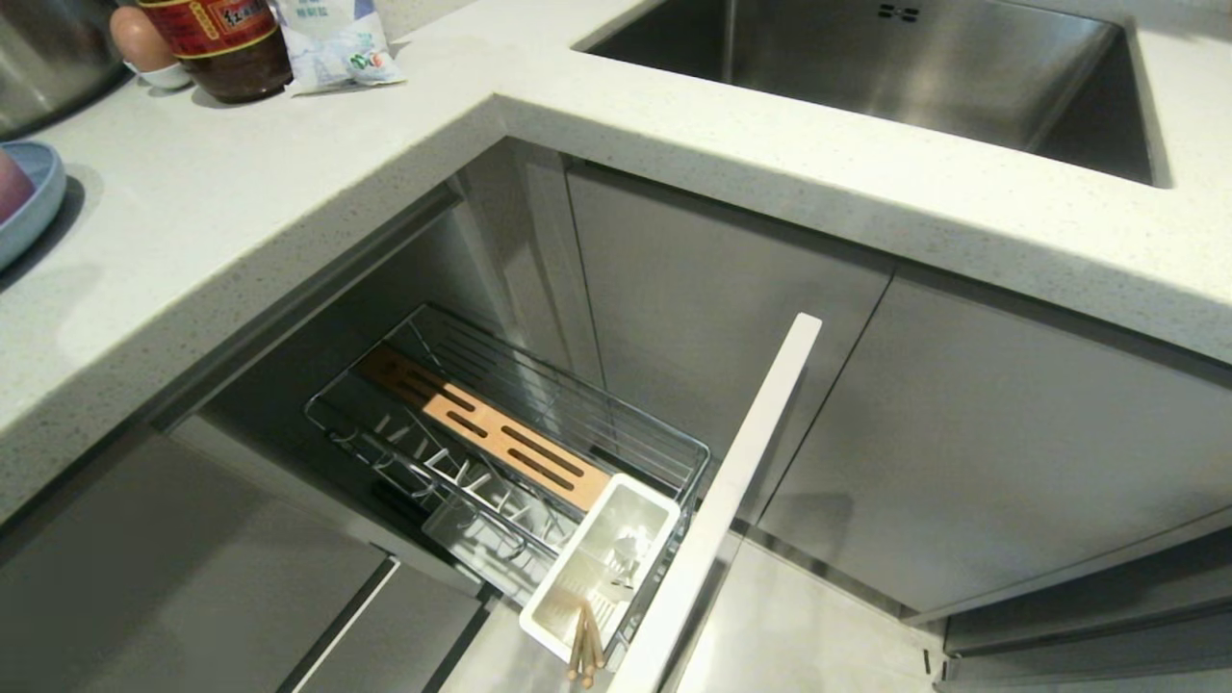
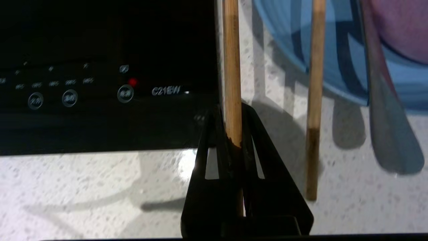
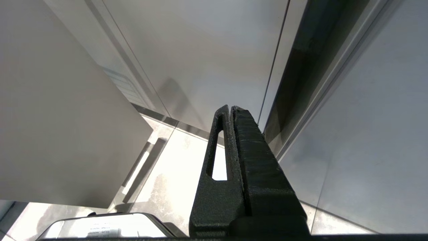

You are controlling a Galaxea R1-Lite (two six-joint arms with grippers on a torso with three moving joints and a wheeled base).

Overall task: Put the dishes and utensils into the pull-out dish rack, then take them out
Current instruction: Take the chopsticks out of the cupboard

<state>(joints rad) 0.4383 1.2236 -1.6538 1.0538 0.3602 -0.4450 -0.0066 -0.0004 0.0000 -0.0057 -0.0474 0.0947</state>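
The counter carries most of the load: at its left edge in the head view sits the light-blue plate with the pink bowl in it. Below, the pull-out dish rack stands drawn out, its prongs bare, and its white cutlery caddy seems to hold a few chopsticks at the near end.

In the left wrist view the left tool is clenched on one chopstick, gripping it close to its dark end, above the speckled counter beside a black cooktop. A second chopstick and a spoon lie propped on the plate's rim.

Since the grip is so near the tip, the long free end will likely swing; I would carry it slowly, keep it clear of the counter lip, and lower it upright into the caddy before letting go.

The right tool hangs parked by the cabinet fronts, clamped shut on nothing.
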